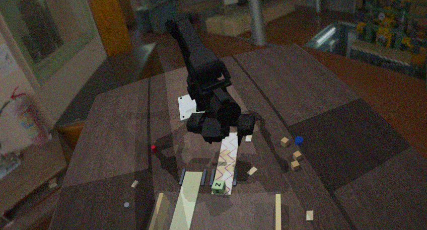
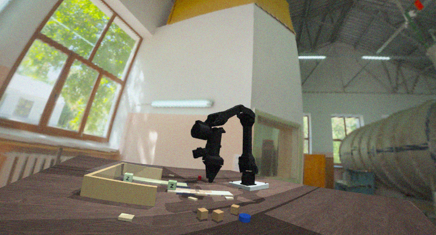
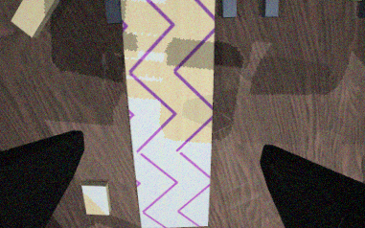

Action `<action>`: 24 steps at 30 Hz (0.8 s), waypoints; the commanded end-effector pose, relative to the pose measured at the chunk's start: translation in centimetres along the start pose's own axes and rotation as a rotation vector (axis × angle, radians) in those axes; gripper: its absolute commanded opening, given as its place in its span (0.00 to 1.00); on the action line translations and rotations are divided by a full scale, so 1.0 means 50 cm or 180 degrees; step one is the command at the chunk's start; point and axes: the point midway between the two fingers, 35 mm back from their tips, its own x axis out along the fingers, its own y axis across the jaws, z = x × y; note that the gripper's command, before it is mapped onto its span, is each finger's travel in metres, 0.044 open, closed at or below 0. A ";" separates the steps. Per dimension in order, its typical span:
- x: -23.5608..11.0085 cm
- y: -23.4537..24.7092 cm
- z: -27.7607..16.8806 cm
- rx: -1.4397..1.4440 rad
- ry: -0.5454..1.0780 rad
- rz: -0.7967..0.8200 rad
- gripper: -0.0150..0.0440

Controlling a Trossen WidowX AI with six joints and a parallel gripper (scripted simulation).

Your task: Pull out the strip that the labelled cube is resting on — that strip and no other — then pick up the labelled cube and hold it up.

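Observation:
A white strip with purple zigzags (image 1: 228,156) (image 2: 210,192) (image 3: 171,120) lies on the table between dark rails (image 1: 237,177). A pale green cube marked Z (image 1: 218,187) (image 2: 171,184) rests on its far end, by the wooden tray's open side. My gripper (image 1: 221,138) (image 2: 212,176) (image 3: 174,148) is open and empty, a little above the strip's near end, with one finger on each side of it. A plain pale green strip (image 1: 188,195) lies parallel to the left. A second Z cube (image 2: 128,177) sits on it inside the tray.
A low wooden tray (image 2: 119,192) (image 1: 278,210) stands at the strips' far end. Three tan cubes (image 1: 284,141) (image 2: 217,215) and a blue disc (image 1: 298,140) (image 2: 244,217) lie to the right. A red peg (image 1: 153,148) stands to the left. Small tan blocks (image 3: 96,198) (image 1: 252,170) lie beside the zigzag strip.

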 end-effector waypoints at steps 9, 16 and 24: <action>-0.011 0.006 0.089 -0.0012 0.0006 -0.0001 1.00; -0.018 0.010 0.139 -0.0012 -0.0002 -0.0001 1.00; -0.026 0.016 0.197 -0.0012 -0.0010 0.0000 1.00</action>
